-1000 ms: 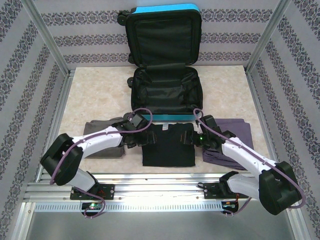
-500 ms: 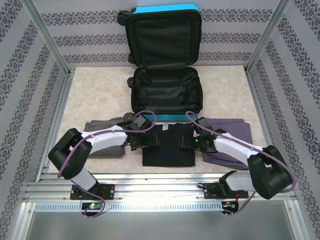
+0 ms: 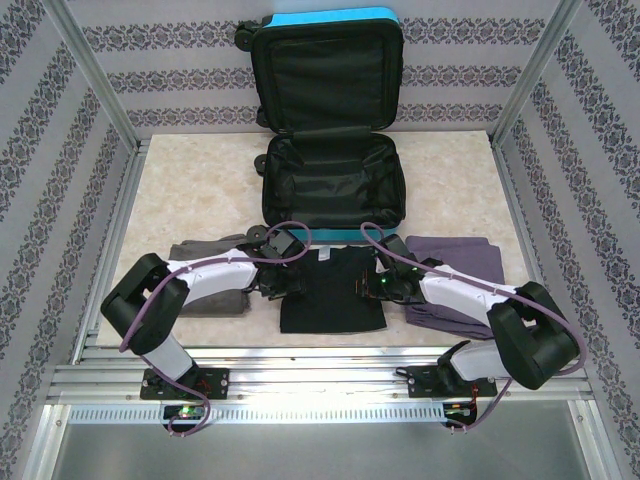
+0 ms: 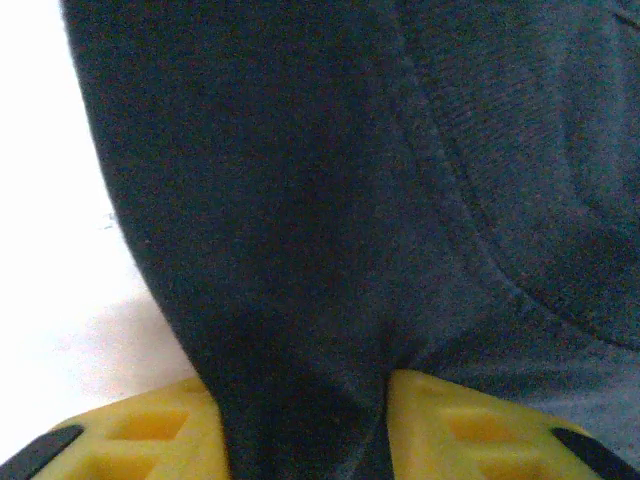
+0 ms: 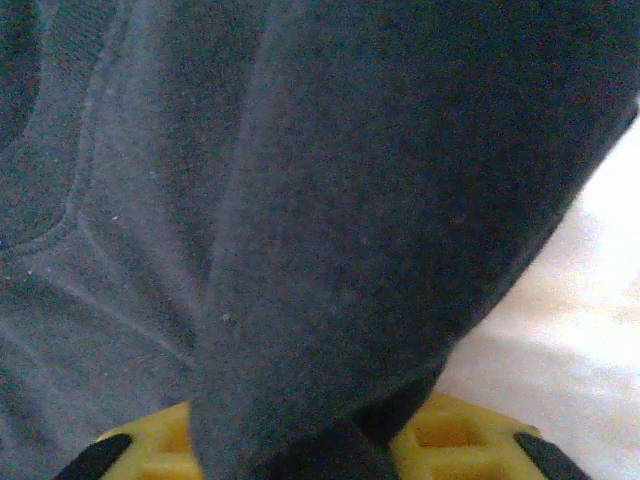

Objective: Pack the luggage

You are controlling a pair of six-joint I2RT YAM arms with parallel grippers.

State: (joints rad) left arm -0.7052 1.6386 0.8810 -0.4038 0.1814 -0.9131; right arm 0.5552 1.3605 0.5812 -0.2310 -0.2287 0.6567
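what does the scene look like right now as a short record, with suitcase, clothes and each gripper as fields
suitcase: turquoise suitcase open at the far side of the table, lid upright, black lining bare
black shirt: black shirt flat on the table just in front of the suitcase
left gripper: left gripper shut on the shirt's left edge, cloth bunched between yellow fingers
right gripper: right gripper shut on the shirt's right edge, cloth bunched likewise
other clothes: grey clothes folded left of the shirt, purple clothes folded right of it
packed so far: nothing
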